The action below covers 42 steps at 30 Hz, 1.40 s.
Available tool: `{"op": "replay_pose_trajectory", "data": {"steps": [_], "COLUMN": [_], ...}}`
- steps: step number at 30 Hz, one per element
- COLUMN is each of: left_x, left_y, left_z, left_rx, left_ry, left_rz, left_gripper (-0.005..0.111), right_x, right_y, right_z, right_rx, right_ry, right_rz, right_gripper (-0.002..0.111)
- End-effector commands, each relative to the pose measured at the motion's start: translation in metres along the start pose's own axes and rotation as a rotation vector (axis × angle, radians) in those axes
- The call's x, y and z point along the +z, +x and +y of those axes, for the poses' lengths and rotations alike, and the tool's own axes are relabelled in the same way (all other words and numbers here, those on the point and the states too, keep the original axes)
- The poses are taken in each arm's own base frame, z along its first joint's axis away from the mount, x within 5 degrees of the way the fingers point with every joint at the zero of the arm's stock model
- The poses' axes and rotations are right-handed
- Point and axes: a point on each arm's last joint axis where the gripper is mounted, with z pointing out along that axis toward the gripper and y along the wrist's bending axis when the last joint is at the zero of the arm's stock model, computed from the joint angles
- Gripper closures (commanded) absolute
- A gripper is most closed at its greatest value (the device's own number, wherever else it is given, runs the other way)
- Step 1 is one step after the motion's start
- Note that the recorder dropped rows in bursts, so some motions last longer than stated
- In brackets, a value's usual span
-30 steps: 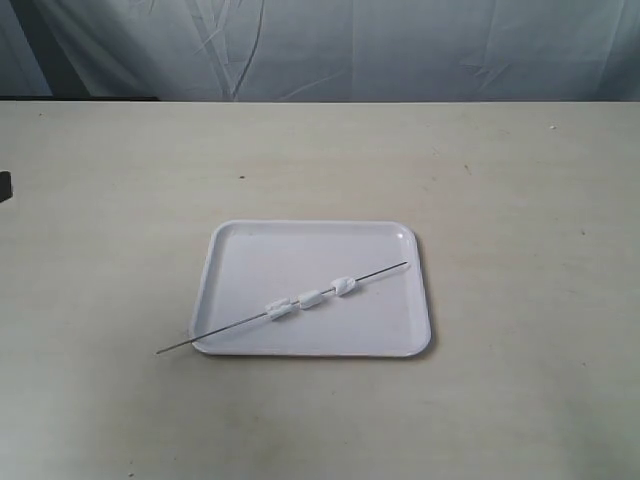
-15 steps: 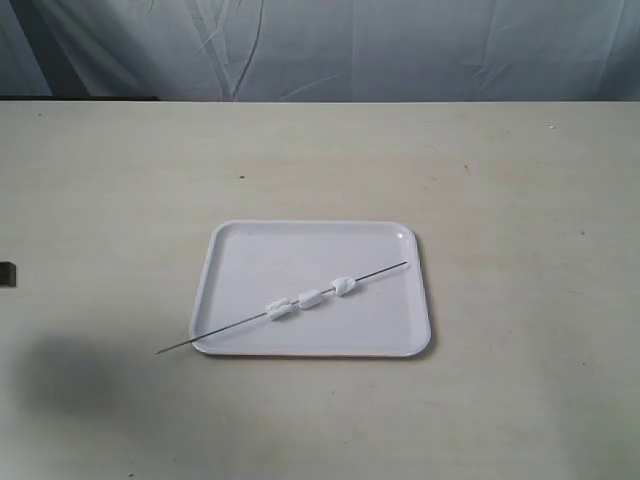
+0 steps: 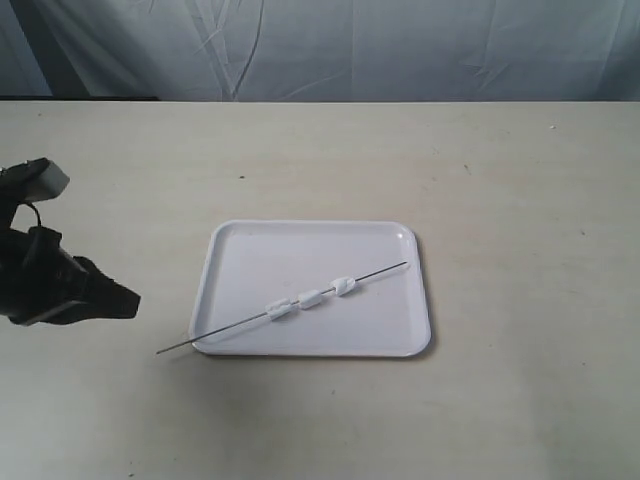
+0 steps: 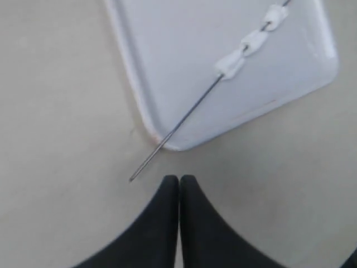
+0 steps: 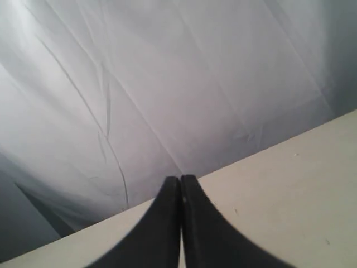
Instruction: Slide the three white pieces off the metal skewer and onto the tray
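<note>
left claw clenched, empty, nearest | metal skewer diagonal across tray, free tip overhanging toward that claw | right claw clenched, aimed elsewhere

Counter: pale beige, matte, lightly marked; it fills most of the exterior view. A small dark speck sits on it toward the back left, and a fainter mark toward the back right. Backdrop cloth: grey-white and creased, hanging along the counter's far edge, darker at its left end. The right wrist view shows the same cloth above a strip of counter.
</note>
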Motion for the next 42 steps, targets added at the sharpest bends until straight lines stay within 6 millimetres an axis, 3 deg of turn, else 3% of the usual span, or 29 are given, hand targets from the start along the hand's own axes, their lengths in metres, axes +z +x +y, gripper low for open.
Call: {"op": "replay_pose_trajectory", "data": {"steps": [1,6,10,13,15,18,20,23,27,31,35,42], "left_x": [-0.003,-0.003,0.002,0.007,0.012,0.023,0.033,0.05,0.073,0.091,0.108,0.122], "left_y": [-0.013,-0.023,-0.03,-0.035,-0.037,-0.038,-0.039,-0.04,-0.045,-0.052,-0.051,-0.049], "left_z": [-0.007,-0.011,-0.026,-0.037,-0.042,-0.045,-0.045,-0.041,-0.036,-0.031,-0.034,-0.036], "left_rx": [0.076,0.135,0.278,0.368,0.403,0.42,0.42,0.402,0.393,0.416,0.519,0.586], "left_ry": [0.057,0.038,0.023,0.005,-0.01,-0.026,-0.026,-0.017,-0.003,-0.025,-0.034,-0.091], "left_rz": [-0.08,-0.103,-0.062,-0.041,-0.02,0.037,0.082,0.142,0.199,0.222,0.29,0.362], "left_gripper": [0.091,0.066,0.066,0.069,0.07,0.07,0.07,0.07,0.07,0.07,0.07,0.07], "right_x": [0.017,0.066,0.115,0.149,0.167,0.187,0.195,0.202,0.204,0.198,0.196,0.192], "right_y": [-0.044,-0.067,-0.068,-0.049,-0.031,-0.005,0.01,0.033,0.056,0.075,0.079,0.08], "right_z": [0.03,0.056,0.062,0.057,0.051,0.042,0.037,0.03,0.025,0.025,0.029,0.03], "right_rx": [-0.152,-0.287,-0.316,-0.33,-0.329,-0.307,-0.286,-0.254,-0.288,-0.27,-0.211,-0.204], "right_ry": [-0.068,-0.093,-0.073,-0.071,-0.072,-0.089,-0.095,-0.116,-0.232,-0.365,-0.4,-0.428], "right_rz": [0.112,0.48,0.778,1.0,1.108,1.219,1.289,1.382,1.339,1.235,1.2,1.234], "right_gripper": [0.109,0.109,0.109,0.106,0.095,0.065,0.052,0.06,0.076,0.07,0.061,0.06]}}
